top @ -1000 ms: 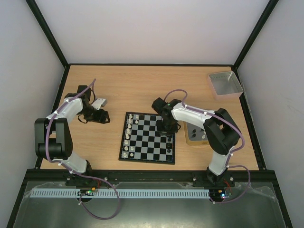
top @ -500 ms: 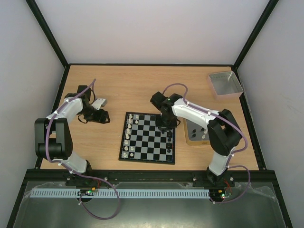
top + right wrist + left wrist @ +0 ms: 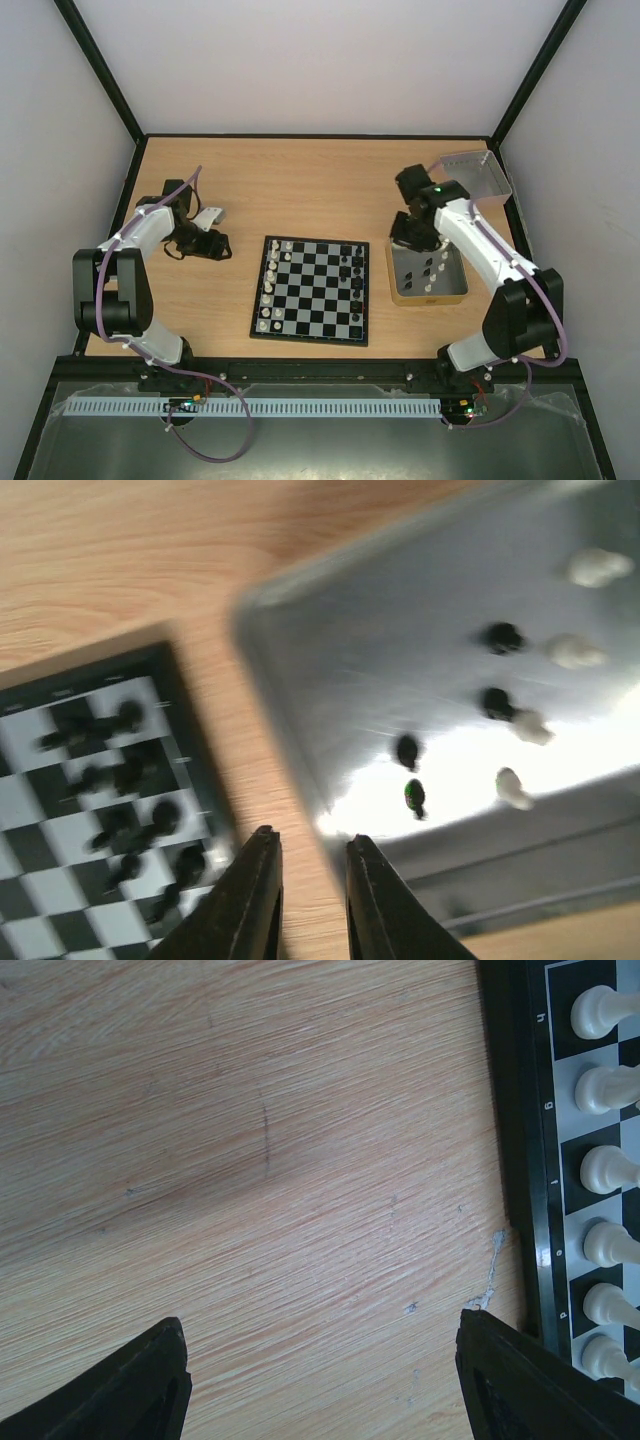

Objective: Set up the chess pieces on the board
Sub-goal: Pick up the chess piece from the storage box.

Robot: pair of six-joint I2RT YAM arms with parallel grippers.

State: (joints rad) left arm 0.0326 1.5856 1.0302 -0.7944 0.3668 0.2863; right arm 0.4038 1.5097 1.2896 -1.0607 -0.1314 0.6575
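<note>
The board point(image 3: 310, 290) lies mid-table, with white chess pieces point(image 3: 268, 285) along its left side and black ones point(image 3: 354, 282) along its right. More black and white pieces point(image 3: 430, 275) lie loose in the tan-rimmed tin point(image 3: 455, 292). My right gripper point(image 3: 407, 236) hangs over the tin's far-left corner. In the right wrist view it point(image 3: 311, 836) is open a narrow gap and empty, above the wood strip between the board point(image 3: 60, 780) and the tin point(image 3: 300, 630). My left gripper point(image 3: 215, 243) is open and empty left of the board; its wrist view point(image 3: 320, 1322) shows white pieces point(image 3: 605, 1170).
A silvery grey tray point(image 3: 475, 175) sits at the far right corner behind the right arm. A small white bracket sits on the left arm's wrist. Black frame rails border the table.
My right gripper has moved from over the board's right side to the right and back, to above the tin's corner. The left arm has not moved.
</note>
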